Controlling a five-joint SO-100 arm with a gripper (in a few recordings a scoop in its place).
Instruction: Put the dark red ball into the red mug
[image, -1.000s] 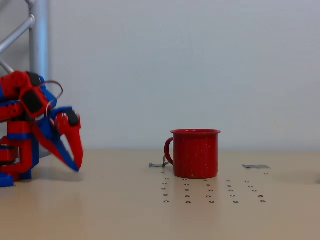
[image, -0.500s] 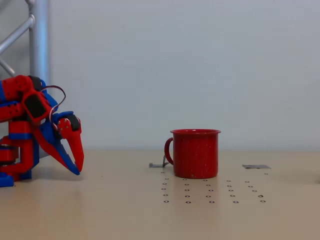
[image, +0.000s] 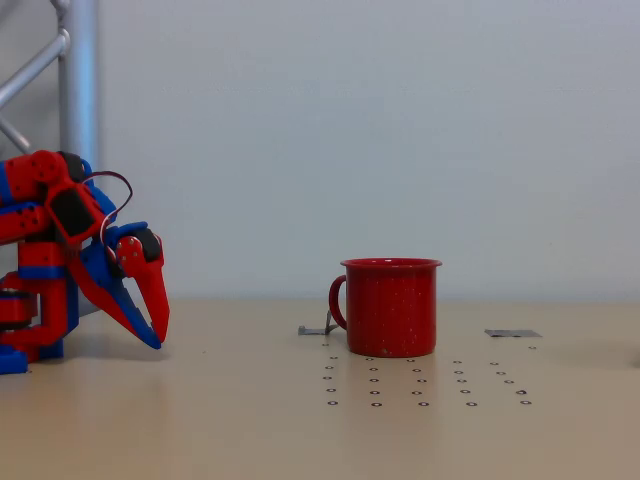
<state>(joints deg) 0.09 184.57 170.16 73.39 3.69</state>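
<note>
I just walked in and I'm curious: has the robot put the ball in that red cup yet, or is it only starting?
The job's state is hard to judge. The red mug stands upright on the table, handle to the left in the fixed view. The gripper rests far left, tips down near the table, holding nothing. If the ball is inside, the mug's wall hides it.

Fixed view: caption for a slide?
Red-and-blue gripper low at left, jaws shut, apart from the upright red mug on the table.

Your pincer (image: 157, 340) has stayed shut and dipped slightly, still apart from the red mug (image: 390, 307), tips near the counter (image: 250, 420).
</note>
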